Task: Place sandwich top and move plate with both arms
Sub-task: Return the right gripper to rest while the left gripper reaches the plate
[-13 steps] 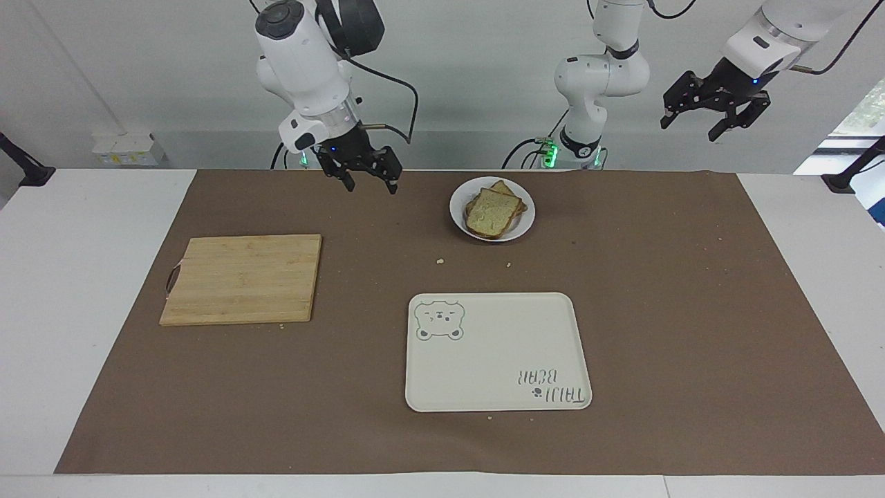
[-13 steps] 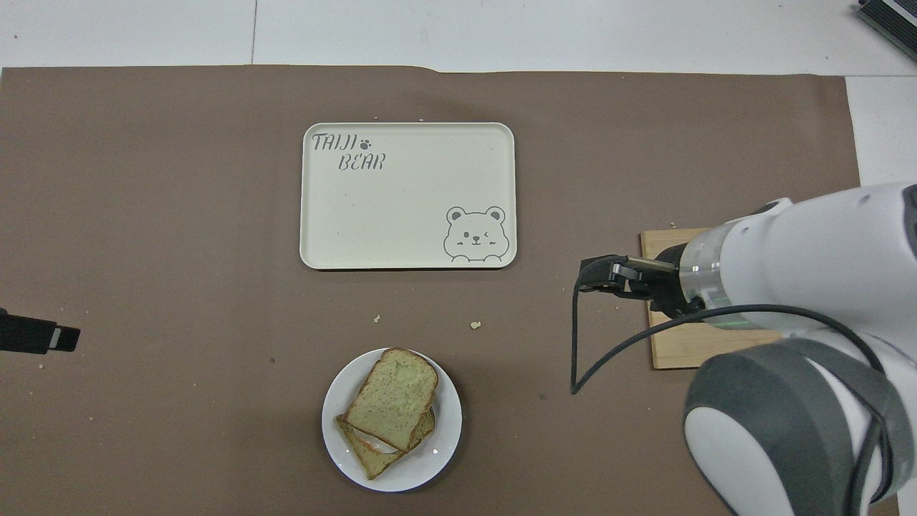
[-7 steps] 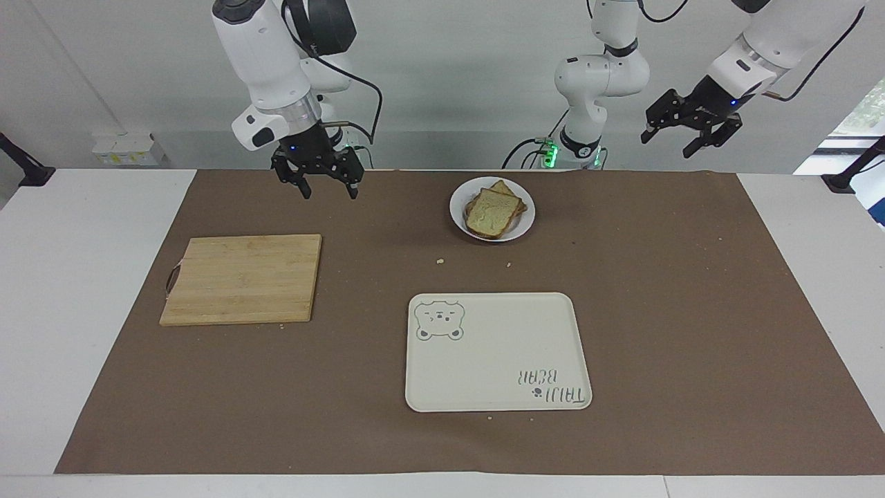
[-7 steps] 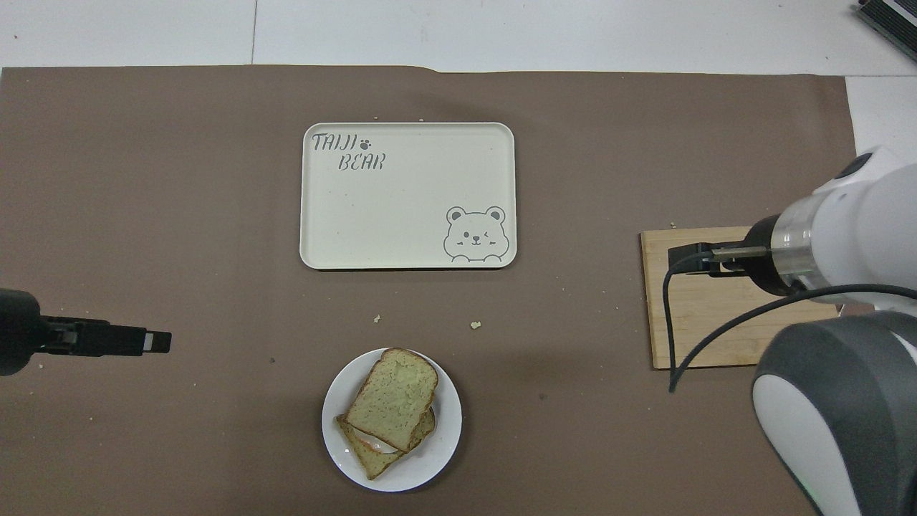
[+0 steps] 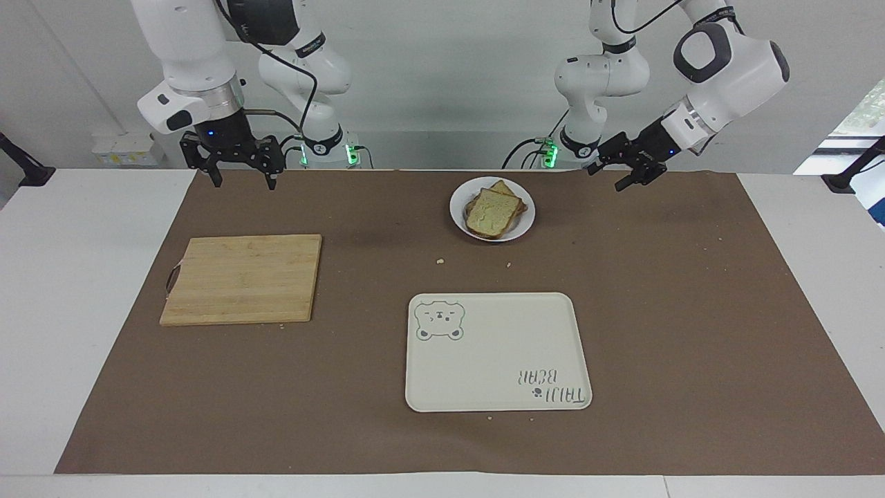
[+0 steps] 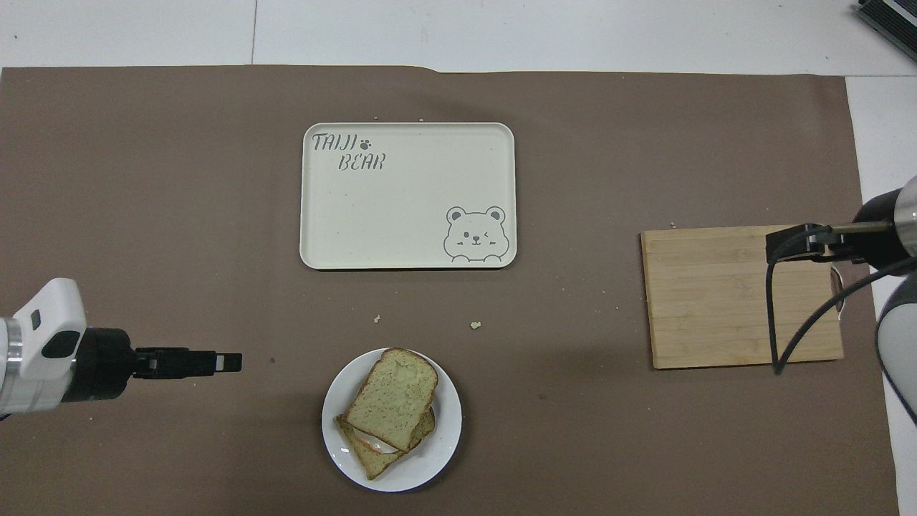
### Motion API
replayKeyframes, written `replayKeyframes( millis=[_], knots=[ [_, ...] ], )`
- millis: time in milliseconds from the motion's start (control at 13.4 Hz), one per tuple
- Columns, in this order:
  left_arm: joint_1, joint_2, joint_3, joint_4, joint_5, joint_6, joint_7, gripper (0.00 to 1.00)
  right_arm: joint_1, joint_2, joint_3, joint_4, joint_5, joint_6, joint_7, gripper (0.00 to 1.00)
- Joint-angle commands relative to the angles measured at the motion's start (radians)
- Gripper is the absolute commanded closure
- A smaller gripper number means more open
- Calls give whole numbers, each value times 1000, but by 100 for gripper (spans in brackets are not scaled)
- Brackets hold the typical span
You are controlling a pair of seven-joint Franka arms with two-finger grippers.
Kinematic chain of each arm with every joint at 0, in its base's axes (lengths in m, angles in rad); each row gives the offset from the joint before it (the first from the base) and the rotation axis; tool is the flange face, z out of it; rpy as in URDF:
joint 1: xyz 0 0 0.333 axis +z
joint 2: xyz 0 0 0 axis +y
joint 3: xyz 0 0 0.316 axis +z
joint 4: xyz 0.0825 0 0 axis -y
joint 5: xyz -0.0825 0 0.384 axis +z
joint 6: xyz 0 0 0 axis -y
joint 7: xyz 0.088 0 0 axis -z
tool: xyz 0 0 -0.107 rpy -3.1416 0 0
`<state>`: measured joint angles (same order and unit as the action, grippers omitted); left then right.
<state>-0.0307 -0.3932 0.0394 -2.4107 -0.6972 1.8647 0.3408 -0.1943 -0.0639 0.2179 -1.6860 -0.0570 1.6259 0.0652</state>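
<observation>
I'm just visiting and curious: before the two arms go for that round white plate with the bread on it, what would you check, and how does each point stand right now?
1. Pale top bread slice lies on the stack on the round white plate: ok.
2. Rectangular cream bear tray is bare: ok.
3. Left gripper is open, hanging beside the plate, holding nothing: ok.
4. Right gripper is open and holds nothing: ok.
5. Right gripper close to the plate: not ok, it is up by the wooden cutting board.
6. Top slice squared with the slice under it: not ok, it sits skewed.
</observation>
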Motion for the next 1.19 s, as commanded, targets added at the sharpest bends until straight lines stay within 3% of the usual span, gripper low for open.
replayKeyframes(
  millis=[0, 149, 224, 522, 746, 1119],
  knots=[
    [0, -30, 0, -138, -102, 94, 122, 0, 65, 18, -75, 35, 8, -29, -24, 0],
    [-2, 5, 0, -203, -213, 155, 249, 0, 237, 39, -269, 81, 11, -66, -25, 0],
    [-11, 51, 0, -208, -257, 186, 332, 0, 257, 59, -300, 116, 26, -83, -25, 0],
    [-121, 190, 0, -205, -353, 270, 477, 10, 259, 55, -301, 103, 45, -72, -21, 0],
    [-176, 286, 0, -203, -404, 301, 616, 28, 259, 55, -302, 103, 45, -72, -19, 0],
    [-250, 295, 0, -221, -412, 317, 623, 49, 259, 55, -302, 103, 46, -72, -19, 0]
  ],
)
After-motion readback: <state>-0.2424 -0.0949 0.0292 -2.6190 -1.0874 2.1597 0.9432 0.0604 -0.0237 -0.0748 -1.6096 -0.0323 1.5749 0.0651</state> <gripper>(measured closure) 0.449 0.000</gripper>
